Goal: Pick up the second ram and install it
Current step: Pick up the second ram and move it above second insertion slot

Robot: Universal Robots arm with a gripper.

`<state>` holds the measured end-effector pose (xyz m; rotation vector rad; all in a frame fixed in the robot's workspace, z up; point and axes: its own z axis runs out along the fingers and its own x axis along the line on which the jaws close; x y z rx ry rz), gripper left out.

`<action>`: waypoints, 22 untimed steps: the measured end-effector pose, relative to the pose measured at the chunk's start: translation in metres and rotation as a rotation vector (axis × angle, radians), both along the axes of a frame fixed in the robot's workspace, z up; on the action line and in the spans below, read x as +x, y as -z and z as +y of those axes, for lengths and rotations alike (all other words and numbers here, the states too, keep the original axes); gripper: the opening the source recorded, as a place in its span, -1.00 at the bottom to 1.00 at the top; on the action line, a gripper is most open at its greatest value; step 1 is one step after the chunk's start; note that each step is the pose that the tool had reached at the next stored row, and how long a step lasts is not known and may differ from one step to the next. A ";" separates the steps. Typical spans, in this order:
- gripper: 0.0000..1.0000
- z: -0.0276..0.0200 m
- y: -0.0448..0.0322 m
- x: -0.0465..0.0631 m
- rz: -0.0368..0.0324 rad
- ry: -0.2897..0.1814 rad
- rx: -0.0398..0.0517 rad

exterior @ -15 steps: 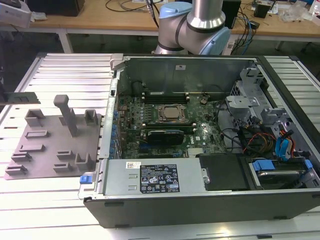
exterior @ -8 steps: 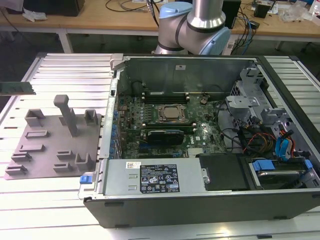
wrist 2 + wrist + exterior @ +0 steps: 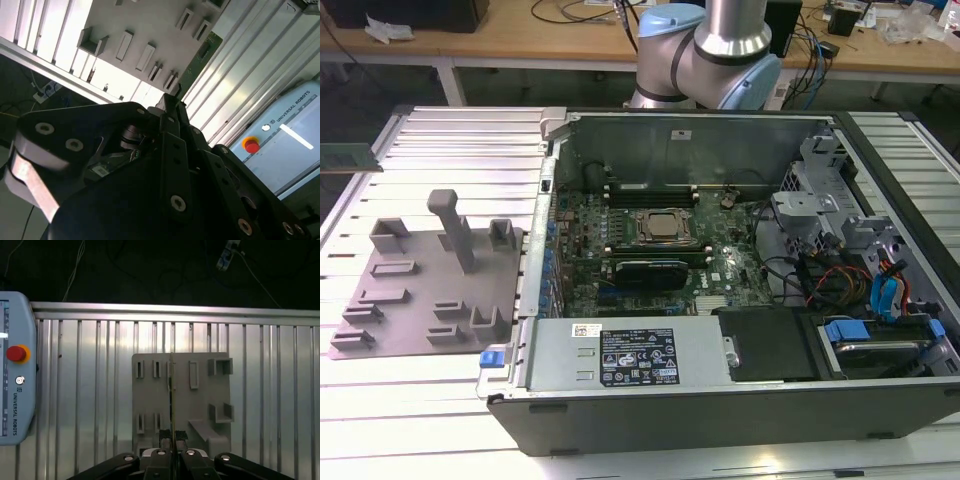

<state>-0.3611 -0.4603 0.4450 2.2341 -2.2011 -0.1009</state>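
I see the second ram [image 3: 200, 56] as a thin, narrow green stick with a dark chip or two on its face in the second wrist view. In the first wrist view it stands edge-on [image 3: 171, 390], a slim dark-green line. The gripper [image 3: 172, 437] is clenched near the middle of it, both black fingers pressed against the board's flat sides, and the rest of the stick juts out to both sides of the tips. Behind it lies the grey holder plate [image 3: 200, 405] on the ribbed metal worktop [image 3: 90, 390]. In the exterior view the stick [image 3: 345, 157] shows at the far left edge, well apart from the open computer case [image 3: 720, 400].
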 end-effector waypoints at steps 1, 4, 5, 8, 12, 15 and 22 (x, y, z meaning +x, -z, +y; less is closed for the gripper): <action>-0.77 0.0000 -0.0012 0.000 -0.0001 0.000 0.0003; -0.77 0.0000 -0.0065 0.000 -0.0001 0.000 0.0014; -0.77 0.0000 -0.0094 0.000 -0.0001 0.000 0.0022; -0.77 -0.0001 -0.0129 0.000 0.0000 0.000 0.0121; -0.77 0.0000 -0.0128 0.000 0.0000 0.000 0.0136; -0.77 0.0000 -0.0053 0.019 0.0032 -0.001 0.0079; -0.77 0.0001 0.0073 0.074 0.0115 -0.003 0.0027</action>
